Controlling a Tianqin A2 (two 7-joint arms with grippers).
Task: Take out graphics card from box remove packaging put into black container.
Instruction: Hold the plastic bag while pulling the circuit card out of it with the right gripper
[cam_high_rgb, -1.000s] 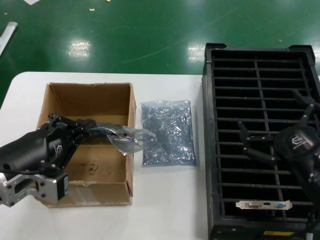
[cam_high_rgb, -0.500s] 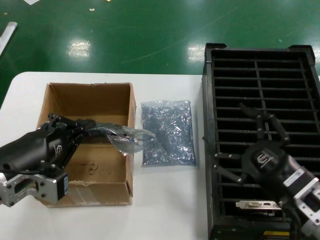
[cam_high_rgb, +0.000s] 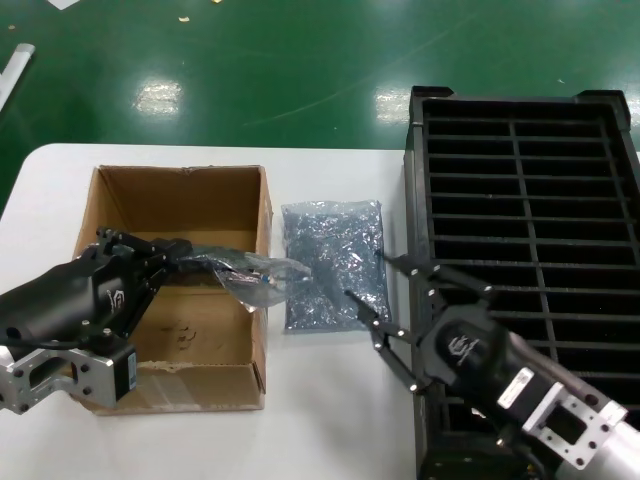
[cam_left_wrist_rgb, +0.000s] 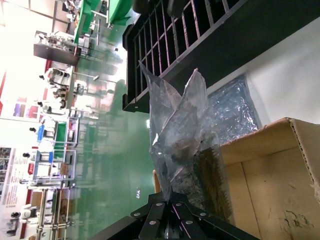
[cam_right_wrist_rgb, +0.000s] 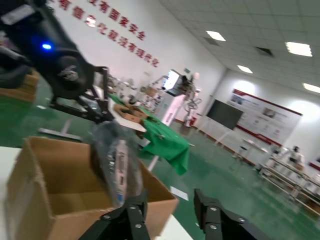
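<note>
Brown corrugated cardboard box (cam_high_rgb: 213, 385) at left on the white table (cam_high_rgb: 330, 420), large black slotted plastic crate (cam_high_rgb: 520, 210) at right, an empty crinkly grey-blue anti-static bag (cam_high_rgb: 333, 262) flat between. Left gripper (cam_high_rgb: 172, 257) over the box, clenched on a bagged graphics card (cam_high_rgb: 250, 277) held over its right wall. Right gripper (cam_high_rgb: 385, 300) raised over the crate's left edge, fingers spread, pointing left.

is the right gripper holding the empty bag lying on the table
No, the right gripper hangs open beside the loose bag, which lies flat on the table between the box and the black container.
</note>
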